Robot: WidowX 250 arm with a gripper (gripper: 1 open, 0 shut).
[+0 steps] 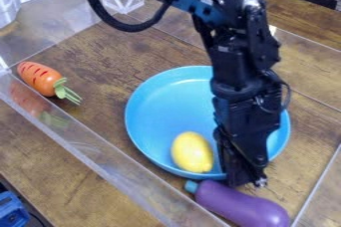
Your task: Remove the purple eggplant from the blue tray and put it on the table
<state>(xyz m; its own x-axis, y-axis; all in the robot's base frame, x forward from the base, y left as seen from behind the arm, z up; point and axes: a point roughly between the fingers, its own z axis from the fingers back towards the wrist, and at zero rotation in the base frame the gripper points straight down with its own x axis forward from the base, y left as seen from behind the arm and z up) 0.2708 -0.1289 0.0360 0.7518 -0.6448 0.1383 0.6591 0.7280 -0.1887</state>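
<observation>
- Worktop [110, 60]: open room left of the tray; clear wall [118, 161] crowds the near side.
- Blue tray [167, 102]: near rim beside the eggplant.
- Purple eggplant [244, 205]: outside the tray, just near of the fingers; long axis runs left-far (stem) to right-near. I judge removal done.
- Fingers [240, 179]: closed, no grip visible; contact unclear. I'd lift straight up, avoiding rim and lemon [192, 151].

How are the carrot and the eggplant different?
The carrot is orange, but the eggplant is purple. The carrot has leafy green strands on top, while the eggplant has a small teal cap. The carrot looks smaller than the eggplant. Both are longer than they are wide.
</observation>
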